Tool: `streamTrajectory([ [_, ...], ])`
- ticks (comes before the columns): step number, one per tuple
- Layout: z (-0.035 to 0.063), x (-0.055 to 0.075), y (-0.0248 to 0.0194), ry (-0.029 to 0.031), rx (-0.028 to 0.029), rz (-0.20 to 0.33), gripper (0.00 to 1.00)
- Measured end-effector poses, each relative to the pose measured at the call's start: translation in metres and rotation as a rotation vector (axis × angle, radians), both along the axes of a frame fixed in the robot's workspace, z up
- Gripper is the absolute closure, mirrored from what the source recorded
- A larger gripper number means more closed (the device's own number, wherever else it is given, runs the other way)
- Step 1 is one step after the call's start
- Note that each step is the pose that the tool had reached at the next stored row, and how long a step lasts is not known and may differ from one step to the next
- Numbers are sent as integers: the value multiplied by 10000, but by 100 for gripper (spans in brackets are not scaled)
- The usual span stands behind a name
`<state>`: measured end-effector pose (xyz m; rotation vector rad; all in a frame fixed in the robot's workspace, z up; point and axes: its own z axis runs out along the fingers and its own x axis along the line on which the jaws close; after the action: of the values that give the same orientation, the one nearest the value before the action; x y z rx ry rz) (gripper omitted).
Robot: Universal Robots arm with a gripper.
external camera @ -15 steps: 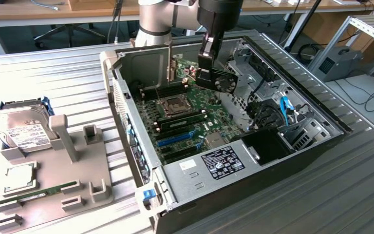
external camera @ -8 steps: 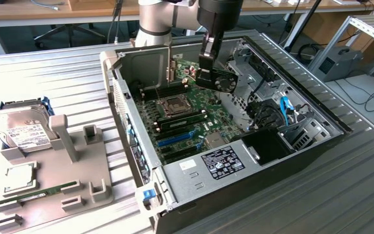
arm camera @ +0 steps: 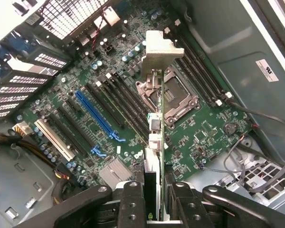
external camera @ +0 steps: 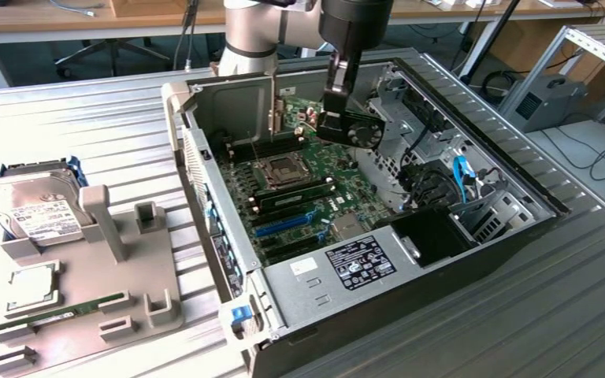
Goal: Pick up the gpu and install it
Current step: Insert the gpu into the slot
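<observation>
1. GPU [external camera: 361,130] is held upright in the air inside the open computer case [external camera: 210,197], above the motherboard [external camera: 302,189] and toward the case's far end. It is not seated in any slot.
2. The fingers [arm camera: 133,202] are closed partway and clamped on the card's two faces, so the card hangs on edge. This hold is judged to keep the connector edge turned toward the board for insertion.
3. In the wrist view the card is seen edge-on, with its silver bracket [arm camera: 160,47] at the far end. The board beneath is laid out plainly there: the CPU socket [arm camera: 173,95] lies under the card's line, and the long blue slot [arm camera: 97,116] lies off to one side. The card is therefore judged not yet lined up with a slot.
4. In the exterior view the gap between card and board is shown, as is the black fan face. On the desk [external camera: 92,118], a grey holder [external camera: 124,291] is also seen, with a hard drive [external camera: 35,209] and a memory stick [external camera: 61,311]. These lie well apart from the case, on the exterior view's left.
</observation>
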<state>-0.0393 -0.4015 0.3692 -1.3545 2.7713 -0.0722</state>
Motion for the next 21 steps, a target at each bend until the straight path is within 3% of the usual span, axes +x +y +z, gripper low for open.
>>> streamTrajectory([
  [21, -4, 0, 0, 1, -25, 851, 74],
])
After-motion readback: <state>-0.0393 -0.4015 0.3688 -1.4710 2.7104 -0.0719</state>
